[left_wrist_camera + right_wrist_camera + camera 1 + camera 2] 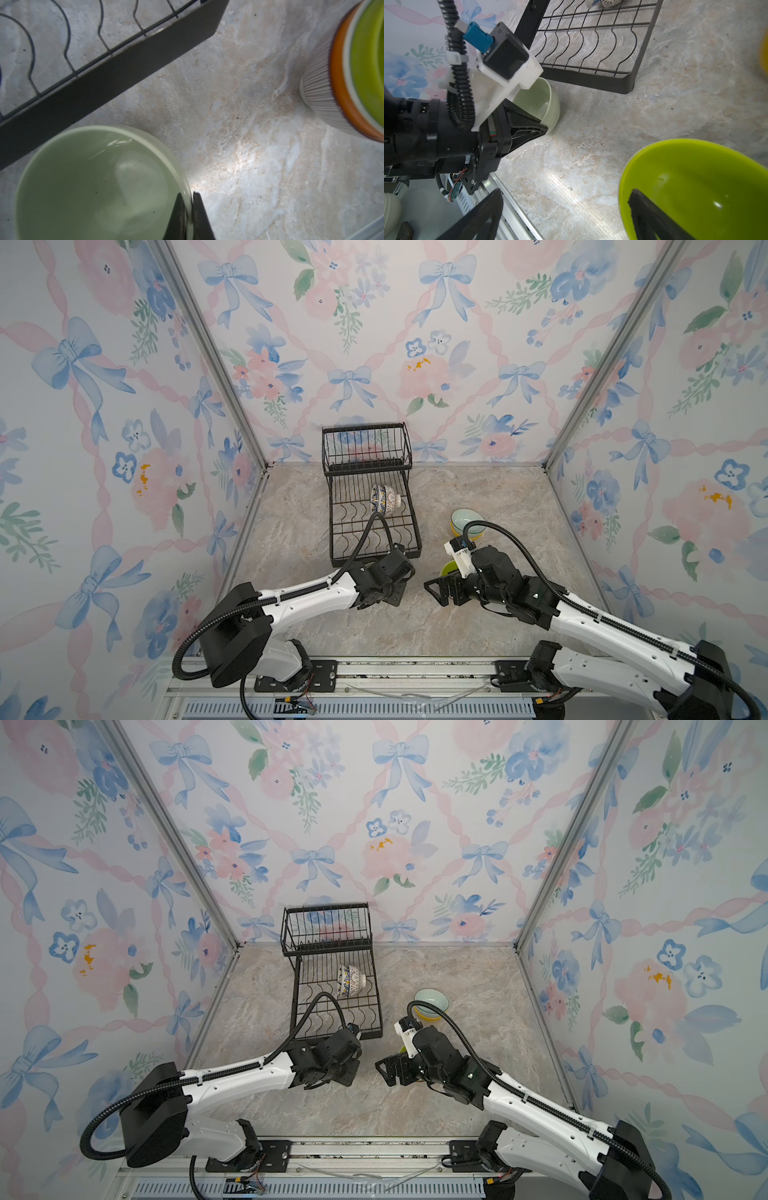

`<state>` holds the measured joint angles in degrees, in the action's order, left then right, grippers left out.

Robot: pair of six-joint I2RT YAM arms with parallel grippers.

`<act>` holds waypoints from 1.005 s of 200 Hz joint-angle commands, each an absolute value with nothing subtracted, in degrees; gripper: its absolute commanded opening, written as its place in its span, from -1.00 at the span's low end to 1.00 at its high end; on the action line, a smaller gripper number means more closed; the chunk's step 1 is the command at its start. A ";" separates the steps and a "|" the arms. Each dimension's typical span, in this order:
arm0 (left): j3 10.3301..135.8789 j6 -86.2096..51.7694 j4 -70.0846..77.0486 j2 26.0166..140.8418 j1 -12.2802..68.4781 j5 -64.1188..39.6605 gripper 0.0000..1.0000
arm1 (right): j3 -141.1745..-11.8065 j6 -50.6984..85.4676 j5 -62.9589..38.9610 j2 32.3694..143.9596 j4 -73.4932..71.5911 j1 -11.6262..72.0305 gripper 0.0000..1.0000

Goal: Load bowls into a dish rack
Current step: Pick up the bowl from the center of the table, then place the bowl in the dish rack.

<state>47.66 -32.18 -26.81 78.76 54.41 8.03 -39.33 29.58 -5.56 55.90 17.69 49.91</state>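
By dish rack [116,68] edge, left jaws tight on pale green bowl [83,187] rim; right jaws wide.

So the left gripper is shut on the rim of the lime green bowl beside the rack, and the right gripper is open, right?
Not quite. The left wrist view shows the left gripper shut on the rim of the pale green bowl, not the lime green bowl. The pale green one is beside the dish rack, and the right gripper is open.
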 commanded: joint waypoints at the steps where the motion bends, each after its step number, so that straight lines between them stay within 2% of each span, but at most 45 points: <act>1: 49.83 -32.44 -26.48 75.10 54.38 3.35 -1.00 | -41.44 29.32 -5.60 56.70 16.87 49.59 0.92; 50: 50.03 -30.77 -22.26 67.85 50.13 -6.92 -1.00 | -46.17 28.22 -5.80 59.74 17.31 49.50 0.93; 131: 42.71 -34.94 0.21 59.60 22.20 -36.20 -1.00 | -55.98 27.25 -5.48 66.84 16.05 49.30 0.93; 168: 37.44 -41.46 14.79 61.52 13.20 -43.96 -1.00 | -58.30 27.16 -4.85 69.89 14.75 49.29 0.92; 201: 35.45 -45.31 24.87 65.80 8.33 -46.35 -1.00 | -59.25 26.63 -3.97 72.27 13.46 49.16 0.93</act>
